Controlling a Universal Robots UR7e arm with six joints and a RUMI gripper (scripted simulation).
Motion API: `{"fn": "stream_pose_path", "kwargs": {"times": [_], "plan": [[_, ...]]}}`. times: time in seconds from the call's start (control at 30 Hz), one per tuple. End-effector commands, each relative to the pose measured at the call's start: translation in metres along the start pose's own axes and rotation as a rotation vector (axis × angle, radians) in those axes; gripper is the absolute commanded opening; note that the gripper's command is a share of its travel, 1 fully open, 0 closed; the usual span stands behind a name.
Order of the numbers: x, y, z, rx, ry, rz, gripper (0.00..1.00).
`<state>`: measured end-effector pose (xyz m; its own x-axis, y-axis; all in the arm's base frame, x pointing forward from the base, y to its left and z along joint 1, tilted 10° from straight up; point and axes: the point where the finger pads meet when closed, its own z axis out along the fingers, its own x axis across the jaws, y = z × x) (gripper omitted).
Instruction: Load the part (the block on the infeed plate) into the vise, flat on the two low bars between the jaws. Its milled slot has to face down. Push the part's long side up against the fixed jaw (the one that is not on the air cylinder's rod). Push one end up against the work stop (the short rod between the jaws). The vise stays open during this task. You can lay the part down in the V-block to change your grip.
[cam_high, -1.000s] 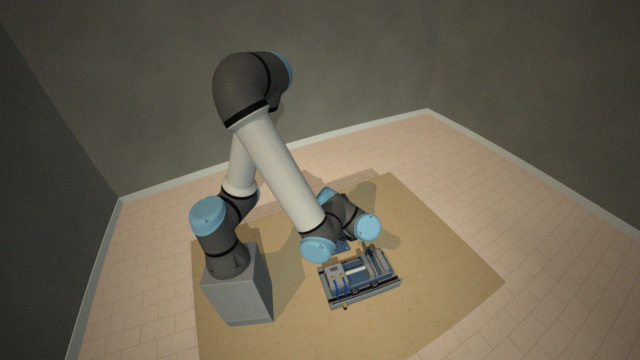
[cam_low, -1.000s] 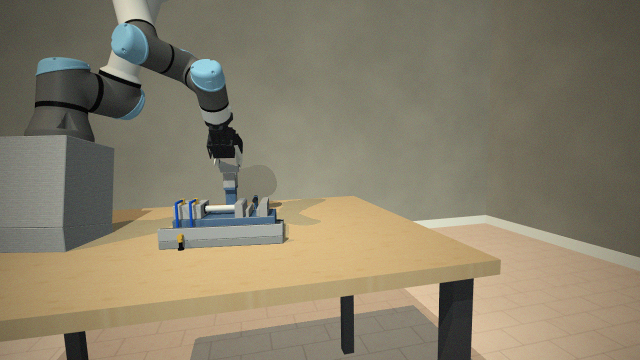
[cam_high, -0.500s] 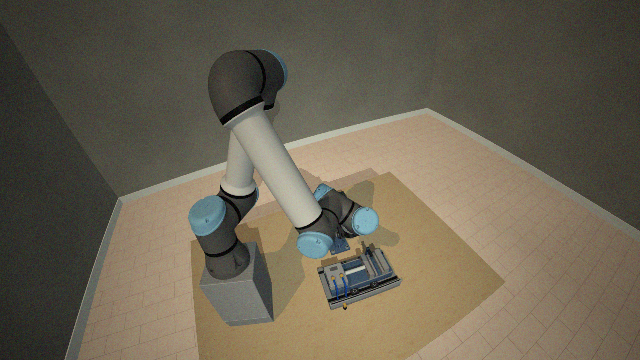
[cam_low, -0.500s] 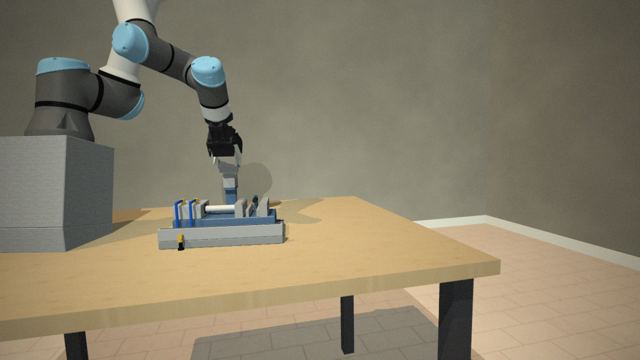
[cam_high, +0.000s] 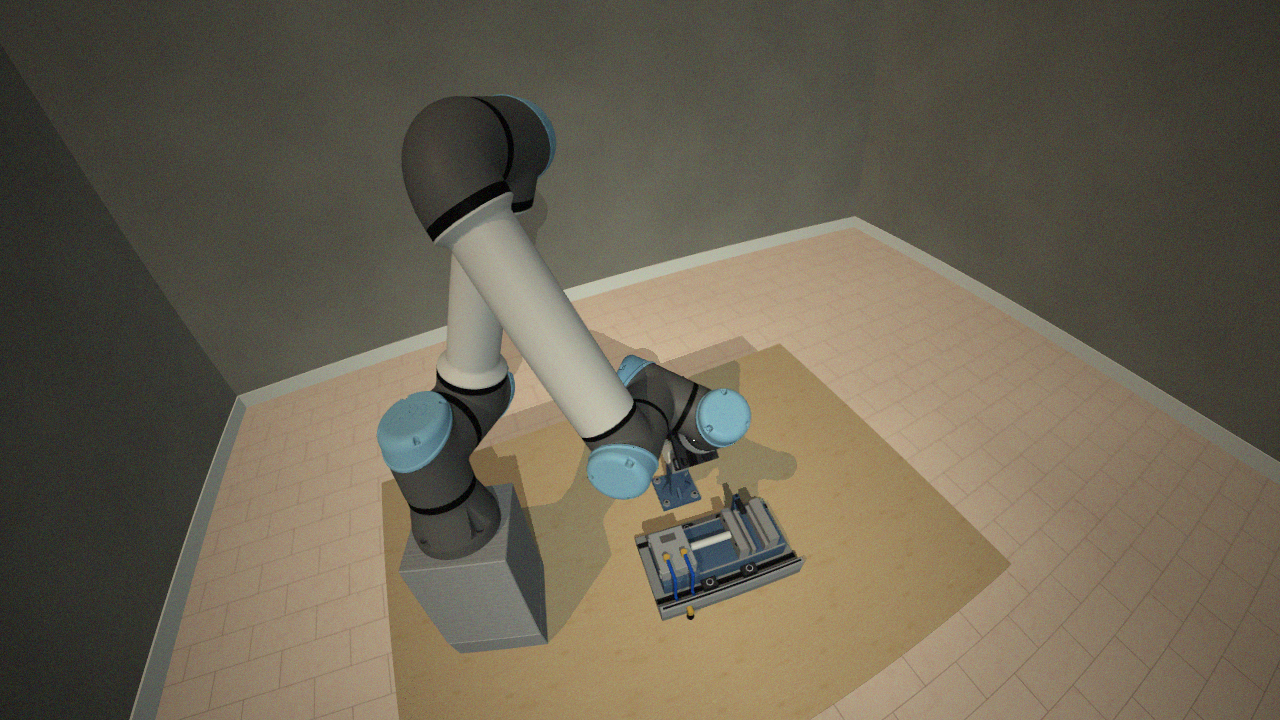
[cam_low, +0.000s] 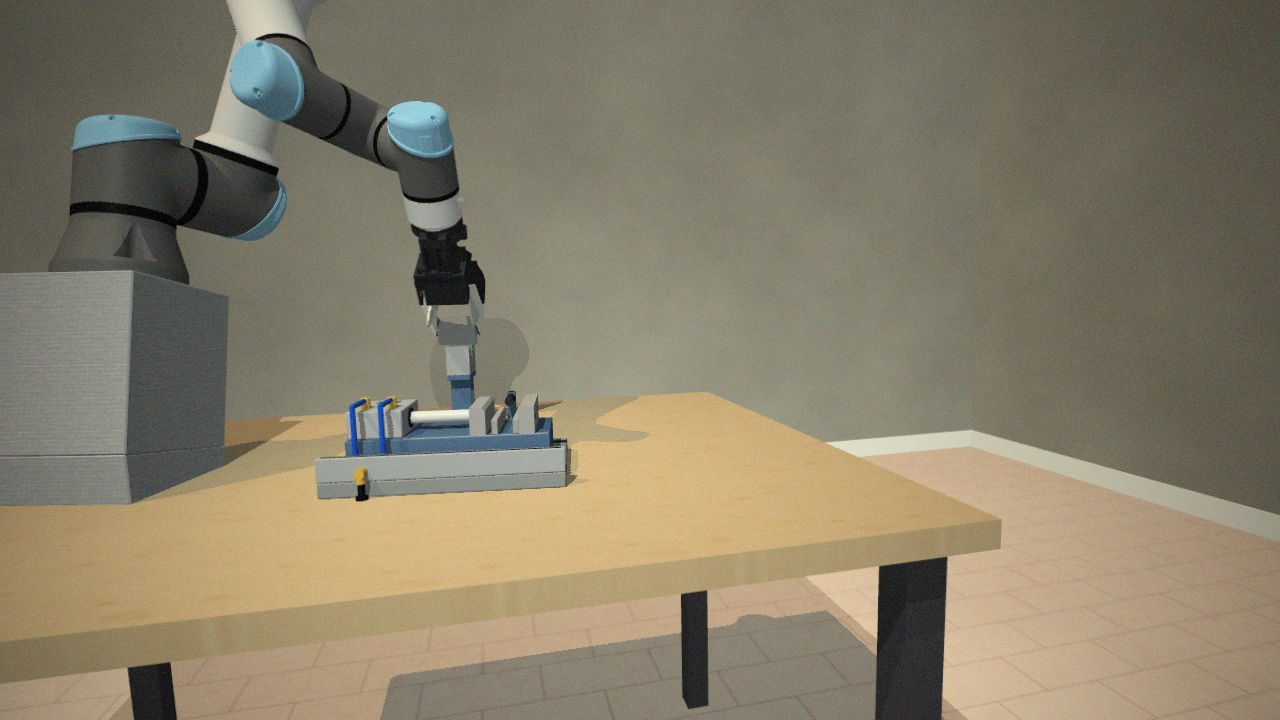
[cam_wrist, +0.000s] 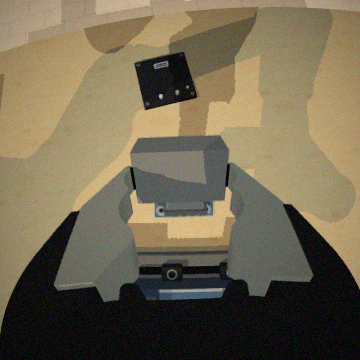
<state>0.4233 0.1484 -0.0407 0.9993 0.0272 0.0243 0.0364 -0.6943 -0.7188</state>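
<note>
Part (cam_low: 457, 334) (cam_wrist: 179, 172) apparently clamped in the pincer (cam_low: 454, 319) (cam_wrist: 180, 166), its slot hard to make out, hidden from the top view.

We're seeing the wrist (cam_high: 723, 417) (cam_low: 420, 129) rise!
The upper body of the gripper (cam_high: 687, 458) (cam_low: 457, 328) (cam_wrist: 180, 177) is lifting with it, more finger length is showing from outside, and from the top we're getting a fuller look at the blue foot plate (cam_high: 691, 498) (cam_wrist: 212, 213).
</note>
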Motion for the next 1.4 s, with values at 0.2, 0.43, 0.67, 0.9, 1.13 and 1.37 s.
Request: {"fn": "stream_pose_path", "kwargs": {"times": [0.2, 0.43, 0.67, 0.9, 1.13, 1.37], "plan": [[-0.0006, -0.0013, 0.0004, -0.143, 0.001, 0.002, 0.00], [-0.0007, -0.0018, 0.0005, -0.208, 0.000, 0.002, 0.00], [-0.0007, -0.0024, 0.0007, -0.302, 0.000, 0.002, 0.00], [0.0009, -0.0031, 0.0000, -0.377, 0.003, 0.001, 0.00], [0.0031, -0.0039, -0.0009, -0.444, 0.006, -0.001, 0.00], [0.0032, -0.0045, -0.0007, -0.507, 0.006, -0.001, 0.00]]}}
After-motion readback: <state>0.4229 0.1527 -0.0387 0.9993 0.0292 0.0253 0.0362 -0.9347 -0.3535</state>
